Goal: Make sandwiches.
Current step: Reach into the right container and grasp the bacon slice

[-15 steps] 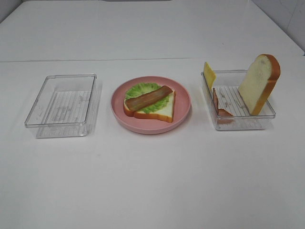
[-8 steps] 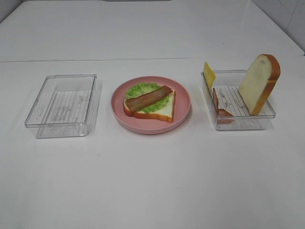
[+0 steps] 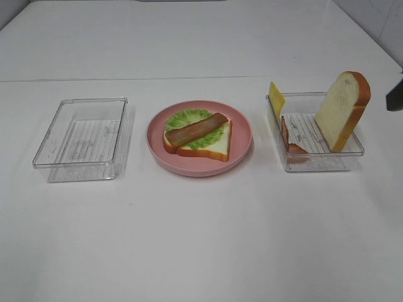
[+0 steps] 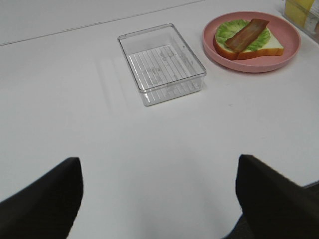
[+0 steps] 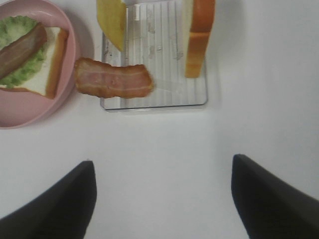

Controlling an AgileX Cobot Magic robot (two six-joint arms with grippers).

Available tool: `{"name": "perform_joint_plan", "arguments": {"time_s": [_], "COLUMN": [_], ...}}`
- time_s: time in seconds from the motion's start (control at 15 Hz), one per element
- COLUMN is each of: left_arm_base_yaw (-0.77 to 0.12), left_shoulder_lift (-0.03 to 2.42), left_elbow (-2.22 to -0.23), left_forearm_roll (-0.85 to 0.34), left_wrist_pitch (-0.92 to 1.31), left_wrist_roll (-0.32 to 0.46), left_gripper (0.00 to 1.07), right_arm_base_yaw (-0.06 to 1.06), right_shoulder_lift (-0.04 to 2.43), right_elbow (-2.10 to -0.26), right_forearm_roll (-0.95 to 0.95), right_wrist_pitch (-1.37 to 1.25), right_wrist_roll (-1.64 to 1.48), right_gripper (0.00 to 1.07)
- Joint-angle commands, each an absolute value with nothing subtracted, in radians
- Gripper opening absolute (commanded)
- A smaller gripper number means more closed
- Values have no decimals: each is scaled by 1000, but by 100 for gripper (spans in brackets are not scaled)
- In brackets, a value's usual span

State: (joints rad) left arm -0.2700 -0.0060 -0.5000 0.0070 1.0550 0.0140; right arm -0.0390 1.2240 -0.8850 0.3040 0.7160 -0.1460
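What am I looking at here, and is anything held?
A two-armed robot is making a toy sandwich. One picture looks down from a high camera; the other two come from wrist cameras, whose dark shapes are the left gripper and right gripper, both open, empty. A round pink plate carries a white bread slice under green lettuce and a brown bacon strip. One clear plastic tray holds a yellow cheese square, reddish-brown bacon and a second bread slice, standing. A second clear tray lies nearby.

Plate (image 3: 200,165) held a bread slice (image 3: 215,146), lettuce (image 3: 184,117) and bacon (image 3: 195,129), stacked. Left of plate: left tray (image 3: 82,171). Right of plate: right tray (image 3: 315,162) with upright bread (image 3: 342,110), cheese (image 3: 276,97), bacon (image 3: 290,142).
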Motion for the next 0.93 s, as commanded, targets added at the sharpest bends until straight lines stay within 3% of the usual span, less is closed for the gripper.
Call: {"name": "perform_joint_plan", "arguments": {"time_s": [0.07,0.27,0.67,0.93], "left_arm_base_yaw": [-268,-268,-268,-268], "left_shoulder_lift": [-26,-29,-29,-29], "left_elbow": [-498,-498,-498,-498], "left_forearm_roll": [0,0,0,0], "left_wrist_pitch": [1045,1045,1045,1045], "left_wrist_roll": [16,16,16,16], "left_gripper": [80,80,80,80], "right_arm_base_yaw": [-45,-41,166,210], "right_shoulder_lift": [1374,1512,1735,1895], "right_elbow": [-1017,-1158,-1374,-1509], "right_forearm_roll": [411,485,326,297], "right_wrist_pitch": [821,930,949,1038], "right_wrist_roll": [-190,-228,-159,-115], "right_gripper": [71,71,71,66]}}
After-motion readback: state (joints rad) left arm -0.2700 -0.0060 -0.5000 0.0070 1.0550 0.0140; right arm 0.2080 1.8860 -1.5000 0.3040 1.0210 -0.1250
